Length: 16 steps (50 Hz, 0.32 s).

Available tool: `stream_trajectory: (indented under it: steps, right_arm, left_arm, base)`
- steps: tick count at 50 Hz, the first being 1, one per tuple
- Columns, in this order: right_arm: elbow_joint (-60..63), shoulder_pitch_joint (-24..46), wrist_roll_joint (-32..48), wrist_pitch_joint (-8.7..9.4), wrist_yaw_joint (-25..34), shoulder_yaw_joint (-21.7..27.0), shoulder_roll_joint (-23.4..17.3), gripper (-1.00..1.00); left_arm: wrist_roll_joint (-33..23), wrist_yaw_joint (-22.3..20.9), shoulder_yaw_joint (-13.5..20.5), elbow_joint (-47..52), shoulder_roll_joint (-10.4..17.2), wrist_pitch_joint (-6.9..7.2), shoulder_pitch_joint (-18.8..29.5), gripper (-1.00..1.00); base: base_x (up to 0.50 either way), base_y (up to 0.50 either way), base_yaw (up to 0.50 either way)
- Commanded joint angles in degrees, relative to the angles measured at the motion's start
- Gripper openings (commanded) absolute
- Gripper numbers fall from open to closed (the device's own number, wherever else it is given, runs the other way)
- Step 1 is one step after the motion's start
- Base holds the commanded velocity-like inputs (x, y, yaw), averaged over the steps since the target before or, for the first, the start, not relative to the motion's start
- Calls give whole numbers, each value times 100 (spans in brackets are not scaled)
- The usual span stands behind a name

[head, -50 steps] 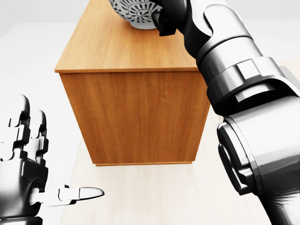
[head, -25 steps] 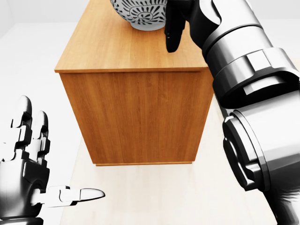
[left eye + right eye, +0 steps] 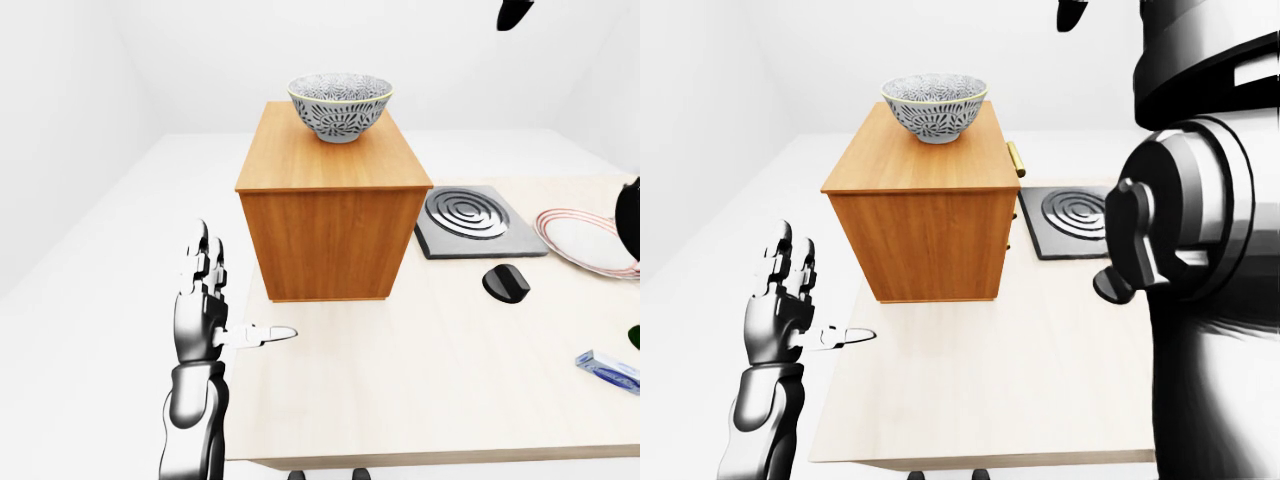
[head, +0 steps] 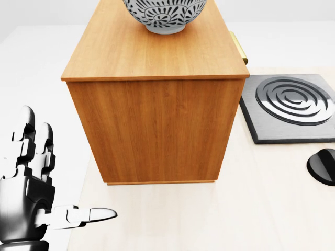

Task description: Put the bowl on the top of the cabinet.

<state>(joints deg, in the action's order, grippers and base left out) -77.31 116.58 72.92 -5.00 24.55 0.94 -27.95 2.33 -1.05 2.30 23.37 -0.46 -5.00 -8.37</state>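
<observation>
The bowl (image 3: 340, 105), grey-and-white patterned, stands upright on the top of the cabinet (image 3: 330, 215), toward the far edge of that top at 12 o'clock in the left-eye view; nothing touches it. The cabinet is a wooden box resting on the pale desk (image 3: 440, 385), with a brass handle (image 3: 1016, 158) visible on its right side in the right-eye view. The left hand (image 3: 205, 320) is raised at 8 o'clock in the left-eye view, beside the desk's left edge and well apart from the cabinet; its fingers (image 4: 31, 141) are released, extended upward, with the thumb pointing toward the desk, grasping nothing. The right hand (image 3: 1072, 12) shows only as a dark tip at the top edge of both eye views, above and right of the bowl; its finger state cannot be determined. At 3 o'clock of the cabinet lies a grey square plate with concentric rings (image 3: 478, 220), and near it a small black object (image 3: 505, 283).
</observation>
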Motion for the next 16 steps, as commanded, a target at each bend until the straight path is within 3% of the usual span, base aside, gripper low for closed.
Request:
stream_trajectory:
  steps: [1,16]
  right_arm:
    - [-45,342,444,0,228,180,-789,100]
    - [-85,342,1174,0,-279,356,-1259,100]
  left_arm:
    - [-14,38,5,-30,0,0,22,100]
    - [12,26,3,-35,10,0,3,100]
  base:
    - [0,0,0]
    - [0,0,0]
